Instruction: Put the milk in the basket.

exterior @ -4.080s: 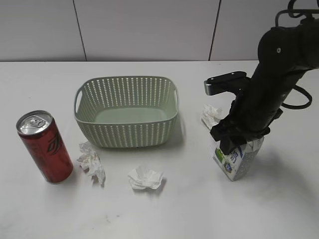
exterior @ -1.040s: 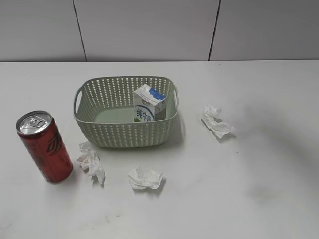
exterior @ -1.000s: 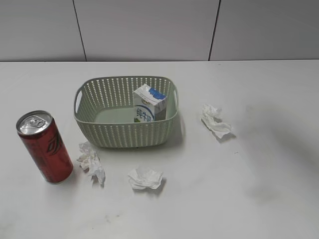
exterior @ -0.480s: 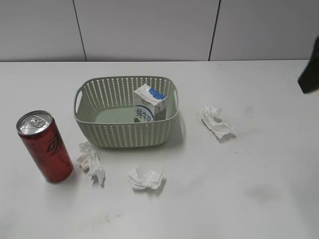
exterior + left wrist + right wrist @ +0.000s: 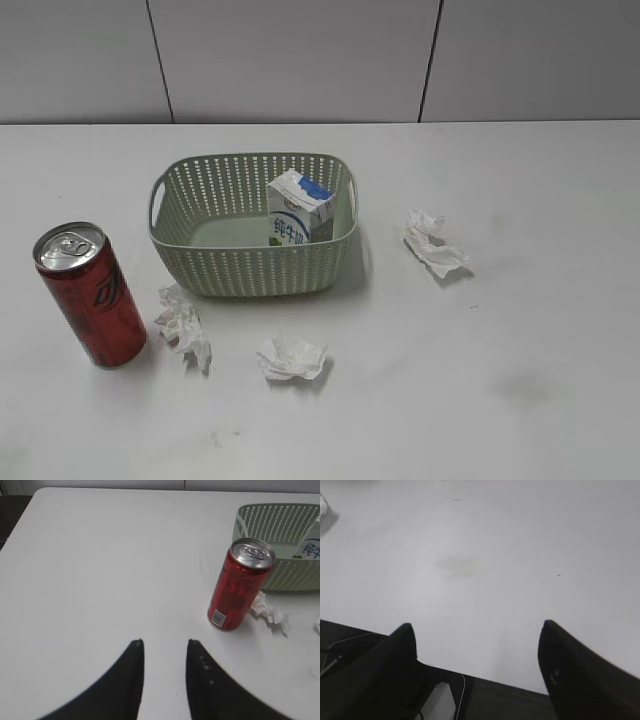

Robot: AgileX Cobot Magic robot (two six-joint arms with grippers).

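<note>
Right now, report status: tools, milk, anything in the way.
Left tool open, empty; right tool open wide, empty. Small white blue-topped milk carton upright inside pale green perforated plastic basket. Nothing in the way.

milk: blue Chinese characters on the white front, seen over the wall of the basket in the exterior view; they seem to read 纯牛奶. A small round logo sits above them, too small to read.
milk, left wrist view: only the first two blue characters show at the right edge, seemingly 纯牛.
can: dark lettering runs down the red side; it cannot be made out.
can, left wrist view: a small white label panel near the bottom, its print too fine to read.
numbers: none can be read.
</note>
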